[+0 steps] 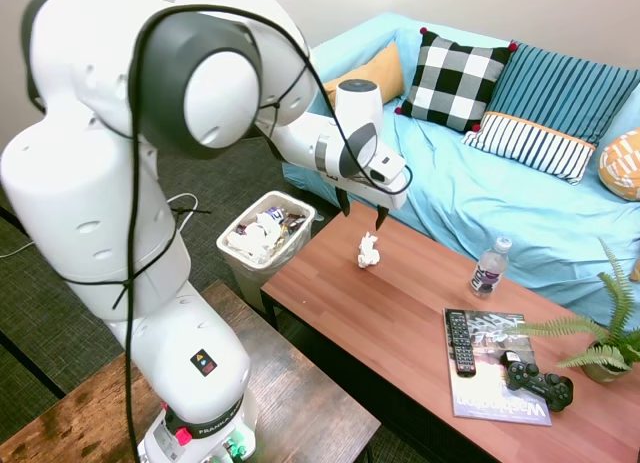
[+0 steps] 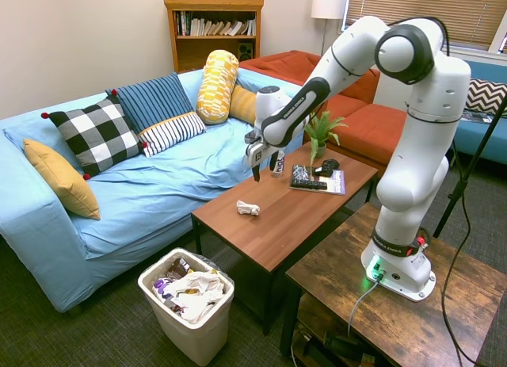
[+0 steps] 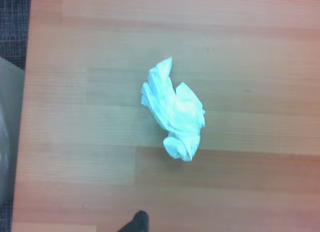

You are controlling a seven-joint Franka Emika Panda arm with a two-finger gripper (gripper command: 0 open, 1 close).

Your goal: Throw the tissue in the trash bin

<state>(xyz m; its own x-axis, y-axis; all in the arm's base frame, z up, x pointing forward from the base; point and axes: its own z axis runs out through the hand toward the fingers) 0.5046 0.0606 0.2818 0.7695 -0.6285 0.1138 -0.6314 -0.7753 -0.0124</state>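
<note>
While the trash bin (image 1: 262,235) waits on the floor off the desk's (image 1: 400,323) end, the tissue (image 1: 368,251) sits alone on the wood near that end, a lumpy wad lying flat. Directly above it, clear of the paper, hangs the tool (image 1: 362,209), fingers spread apart and holding nothing.

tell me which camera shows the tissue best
The wrist view: the tissue sits near mid-frame, close, folds clear. Both exterior views show only a small white wad on the table.
</note>
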